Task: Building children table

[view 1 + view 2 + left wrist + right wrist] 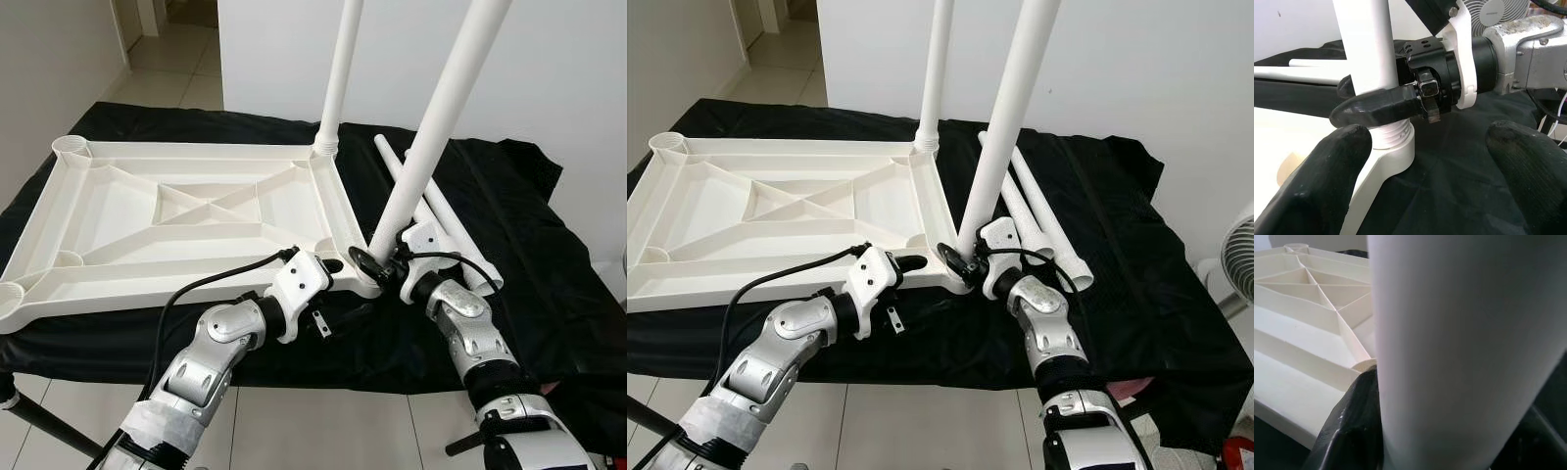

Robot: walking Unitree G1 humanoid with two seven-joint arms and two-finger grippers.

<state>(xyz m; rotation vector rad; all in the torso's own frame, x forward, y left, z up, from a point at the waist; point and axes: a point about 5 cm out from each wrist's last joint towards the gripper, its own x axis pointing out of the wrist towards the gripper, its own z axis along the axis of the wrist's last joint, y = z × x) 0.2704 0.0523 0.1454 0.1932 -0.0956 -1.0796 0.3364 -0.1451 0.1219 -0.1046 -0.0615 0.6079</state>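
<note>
The black cloth (529, 245) covers the surface on which everything lies. On it the white tabletop (176, 220) rests upside down, ribs up, with round sockets at its corners. One leg (338, 78) already stands upright in the far right corner socket. A second leg (431, 137) rises, leaning a little, from the near right corner socket (364, 279), and two spare legs (446, 211) lie on the cloth just beside that edge of the tabletop.

The step in hand appears to be seating the second leg. The right gripper (377, 262) is clamped around this leg close above the socket; in the left wrist view one black finger (1376, 107) wraps the tube just over its threaded end (1393, 134), part of which sits above the socket rim (so the leg does not look fully home). The left gripper (338, 266) hovers at the same corner with its fingers spread apart, holding nothing.

The next move probably calls for turning the leg to bring it upright and home, with the left gripper steadying the tabletop corner so it does not slide on the cloth.
</note>
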